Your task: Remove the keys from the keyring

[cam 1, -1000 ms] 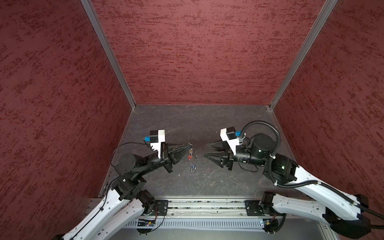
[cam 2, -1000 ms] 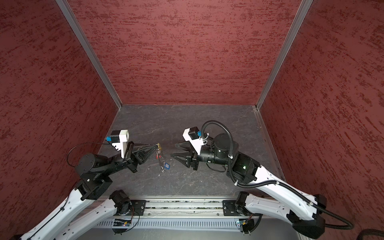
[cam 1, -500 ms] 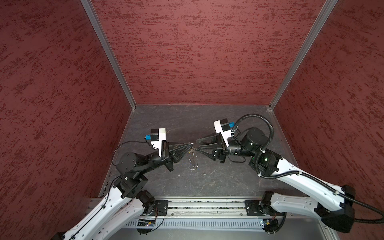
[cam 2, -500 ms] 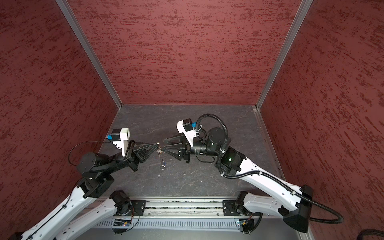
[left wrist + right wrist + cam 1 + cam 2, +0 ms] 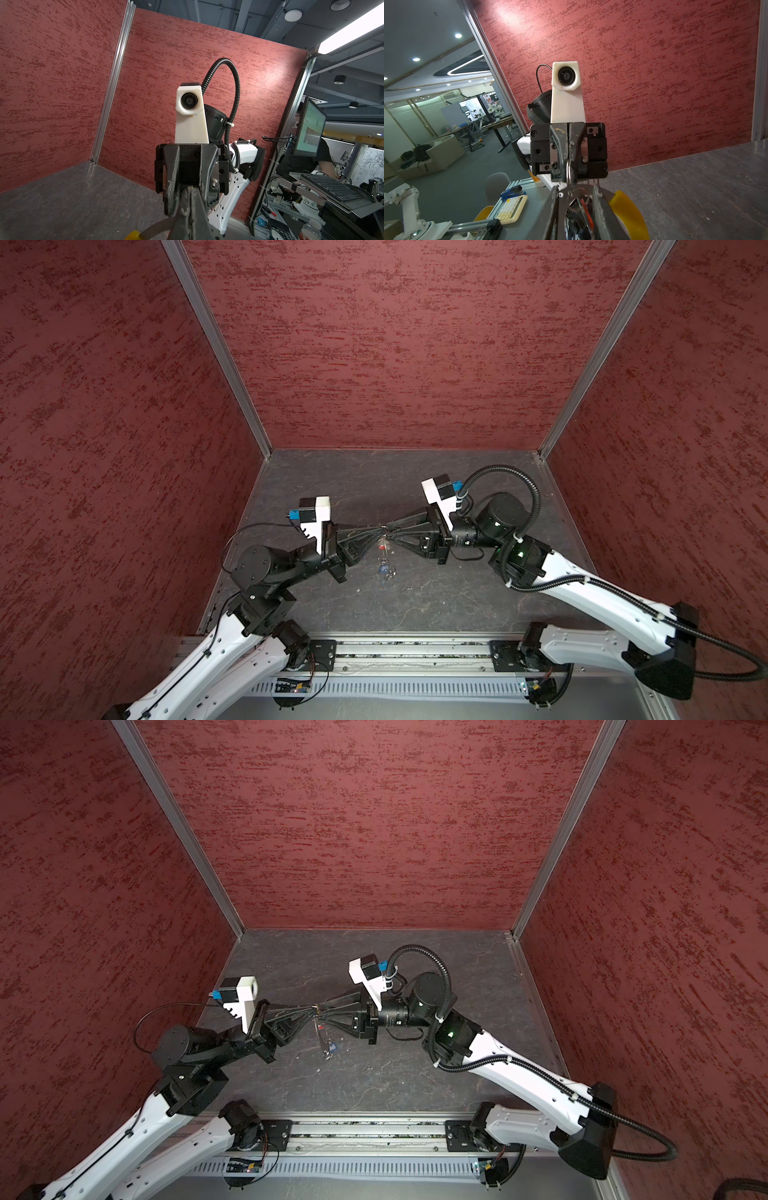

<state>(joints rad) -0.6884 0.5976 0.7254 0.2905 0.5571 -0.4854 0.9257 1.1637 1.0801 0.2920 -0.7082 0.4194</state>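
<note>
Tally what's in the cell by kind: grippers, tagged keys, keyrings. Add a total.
Grippers: 2, left gripper and right gripper
Tagged keys: 2, red-tagged key and blue-tagged key
Keyrings: 1, the keyring
Total: 5

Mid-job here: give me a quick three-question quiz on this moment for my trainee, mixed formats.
1. True or false: the left gripper is open and empty.
2. Which tag hangs nearest the left gripper in both top views? A blue tag, B red-orange tag, C green tag.
3. Name the colour of the curved section of the keyring.
Key: 1 false, it is shut on the keyring; 2 B; 3 yellow.
</note>
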